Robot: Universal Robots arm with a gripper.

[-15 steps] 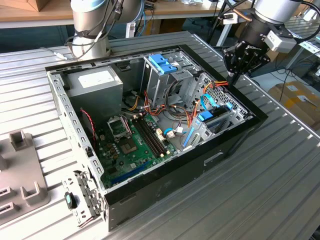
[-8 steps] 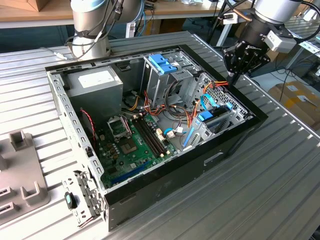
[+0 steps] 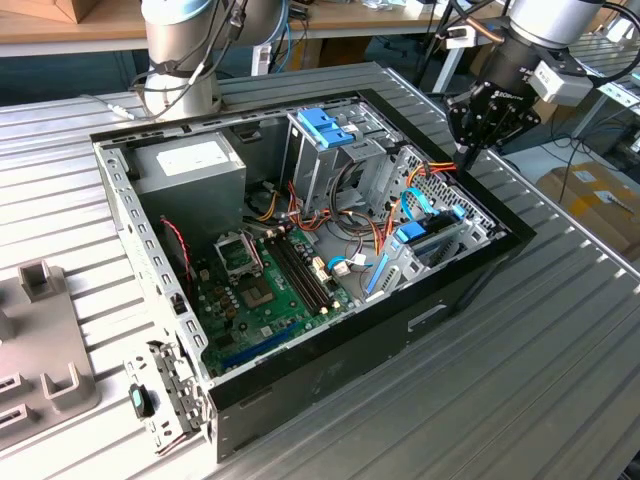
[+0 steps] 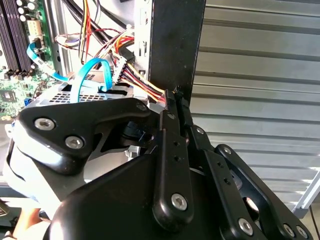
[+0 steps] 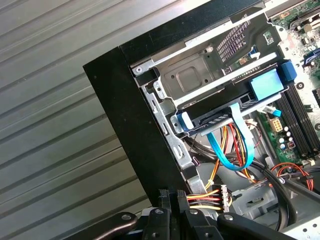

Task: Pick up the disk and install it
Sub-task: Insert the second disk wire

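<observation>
The arm reaches down from the top of the exterior view's right side, its black end effector pointing downward. In the second wrist view its fingers are pressed together, coloured wires held between them.

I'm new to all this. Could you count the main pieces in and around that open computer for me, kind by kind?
Open computer case: 1
Grey power supply: 1
Green motherboard: 1
Metal drive cage with blue latch: 1
Disk in its blue carrier: 1
Robot hand: 1
Total: 6
</observation>
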